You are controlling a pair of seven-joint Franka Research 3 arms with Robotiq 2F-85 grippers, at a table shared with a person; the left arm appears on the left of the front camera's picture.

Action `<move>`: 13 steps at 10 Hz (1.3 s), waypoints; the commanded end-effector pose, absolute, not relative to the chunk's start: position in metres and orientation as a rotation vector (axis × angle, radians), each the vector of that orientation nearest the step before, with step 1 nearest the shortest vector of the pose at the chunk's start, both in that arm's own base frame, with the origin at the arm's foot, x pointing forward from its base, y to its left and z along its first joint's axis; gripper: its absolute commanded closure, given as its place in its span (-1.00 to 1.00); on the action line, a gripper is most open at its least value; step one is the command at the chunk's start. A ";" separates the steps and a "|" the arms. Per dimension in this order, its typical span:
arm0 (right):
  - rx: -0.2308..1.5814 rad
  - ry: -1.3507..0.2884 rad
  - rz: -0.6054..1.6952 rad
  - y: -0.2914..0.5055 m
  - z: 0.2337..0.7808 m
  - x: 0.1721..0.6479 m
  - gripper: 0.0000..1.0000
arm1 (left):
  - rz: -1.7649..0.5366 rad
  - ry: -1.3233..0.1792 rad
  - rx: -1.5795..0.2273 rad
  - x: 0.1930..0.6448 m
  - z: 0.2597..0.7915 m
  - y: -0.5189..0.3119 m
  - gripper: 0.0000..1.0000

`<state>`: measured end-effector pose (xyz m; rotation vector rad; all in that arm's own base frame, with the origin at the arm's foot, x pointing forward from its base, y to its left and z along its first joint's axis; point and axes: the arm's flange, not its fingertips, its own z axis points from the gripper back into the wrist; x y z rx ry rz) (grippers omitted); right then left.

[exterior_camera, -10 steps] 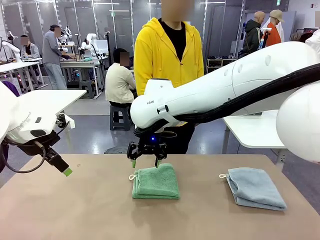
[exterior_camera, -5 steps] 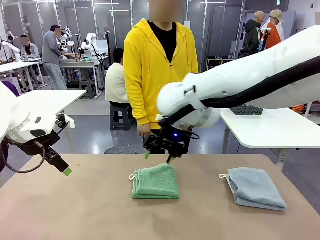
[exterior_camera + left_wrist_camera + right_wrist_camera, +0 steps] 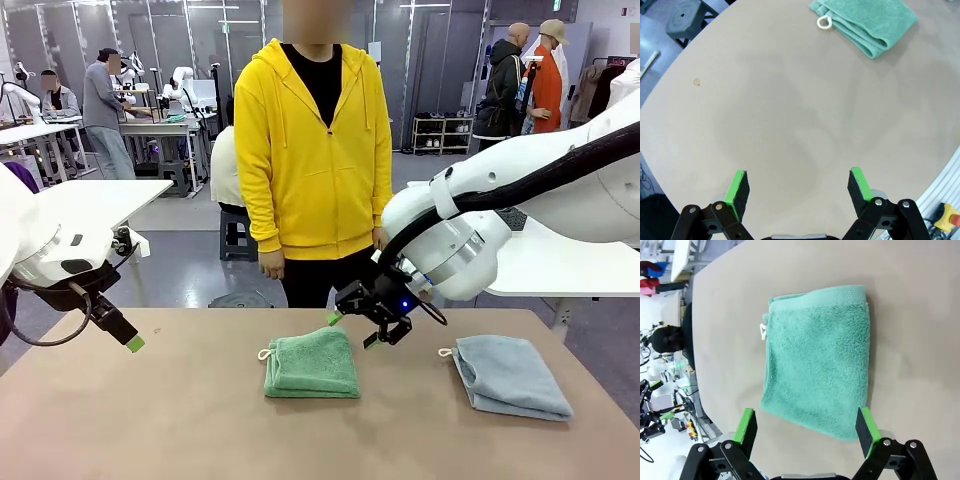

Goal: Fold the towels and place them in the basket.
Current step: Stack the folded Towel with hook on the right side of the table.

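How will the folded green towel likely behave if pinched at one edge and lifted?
The green towel looks like soft terry in stacked layers, so it would probably droop and partly unfold. It seems light, and its nap should grip the pads well. Pushed, it would likely bunch rather than slide.

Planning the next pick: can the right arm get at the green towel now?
Probably yes: the right gripper, open and empty, hangs just above the green towel, nothing between them.
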<state>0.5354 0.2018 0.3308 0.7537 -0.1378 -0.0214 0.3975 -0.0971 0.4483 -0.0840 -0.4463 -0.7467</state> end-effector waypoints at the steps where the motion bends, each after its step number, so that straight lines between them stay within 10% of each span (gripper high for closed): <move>1: 0.812 -0.165 -0.002 0.193 0.306 0.535 -1.00 | -0.741 -0.432 -0.079 0.396 0.450 -0.099 -1.00; 13: 0.831 -0.060 -0.041 0.221 0.265 0.560 -1.00 | -0.741 -0.432 -0.079 0.396 0.450 -0.099 -1.00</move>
